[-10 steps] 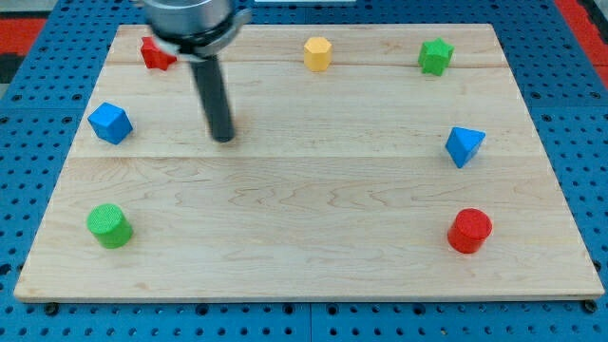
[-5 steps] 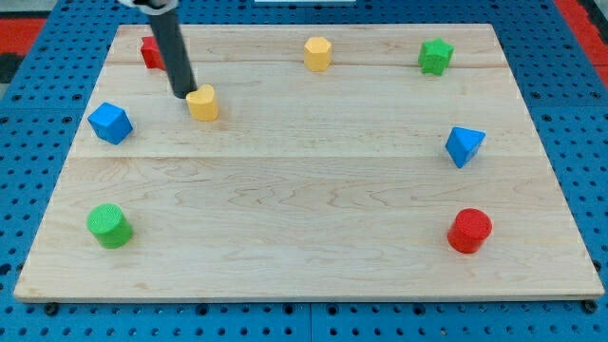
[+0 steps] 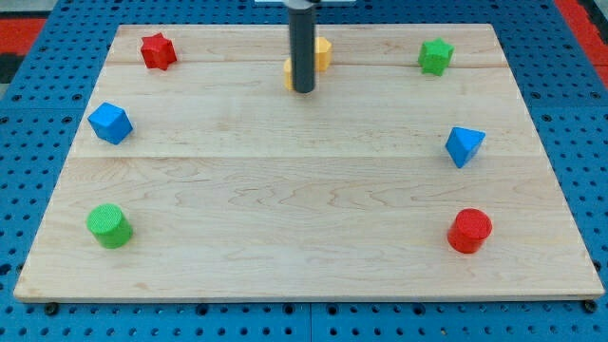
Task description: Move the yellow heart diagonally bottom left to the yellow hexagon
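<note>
Your arm carries no jaws, so there is nothing to read as open or closed; it ends in a dark rod, and my tip [image 3: 303, 91] rests on the desk [image 3: 304, 237] near the view's top, slightly left of centre.

Right behind the rod, at about 11 o'clock from my tip, you see only a thin orange-yellow sliver of the yellow heart [image 3: 288, 72]; the rod hides most of it, so its heart outline cannot be made out here. It appears to touch the rod. At about 1 o'clock from my tip, the yellow hexagon [image 3: 324, 52] peeks out on the rod's right side, also partly covered. The heart sits at 7 o'clock from the hexagon, very close, though whether the two blocks touch is hidden by the rod.

Further out, the red star [image 3: 158, 51] lies at 10 o'clock from my tip, and the blue cube [image 3: 110, 123] at 8 o'clock. The green cylinder [image 3: 108, 226] is at 7 o'clock, near the desk's lower left corner. On the other side, the green star [image 3: 436, 56] is at 2 o'clock, the blue triangular block [image 3: 465, 145] at 4 o'clock, and the red cylinder [image 3: 469, 231] at 4 to 5 o'clock.
</note>
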{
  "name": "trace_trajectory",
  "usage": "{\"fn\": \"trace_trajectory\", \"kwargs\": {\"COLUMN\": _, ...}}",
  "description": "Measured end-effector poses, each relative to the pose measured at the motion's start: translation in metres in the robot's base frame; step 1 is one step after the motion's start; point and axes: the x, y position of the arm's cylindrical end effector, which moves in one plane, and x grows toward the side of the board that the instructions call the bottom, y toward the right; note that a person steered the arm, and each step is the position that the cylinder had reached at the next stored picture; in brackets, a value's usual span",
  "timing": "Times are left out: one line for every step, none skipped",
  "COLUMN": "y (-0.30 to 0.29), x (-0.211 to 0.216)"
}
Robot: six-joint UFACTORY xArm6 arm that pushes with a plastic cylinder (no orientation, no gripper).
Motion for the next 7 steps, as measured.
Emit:
{"fn": "trace_trajectory", "kwargs": {"y": 0.017, "x": -0.008}}
{"fn": "trace_trajectory", "kwargs": {"y": 0.015, "x": 0.015}}
{"fn": "trace_trajectory", "kwargs": {"y": -0.007, "x": 0.002}}
{"fn": "trace_trajectory", "kwargs": {"y": 0.008, "x": -0.033}}
{"fn": "trace_trajectory", "kwargs": {"y": 0.009, "x": -0.036}}
{"fn": "trace_trajectory", "kwargs": {"y": 0.013, "x": -0.033}}
{"fn": "trace_trajectory", "kwargs": {"y": 0.013, "x": -0.032}}
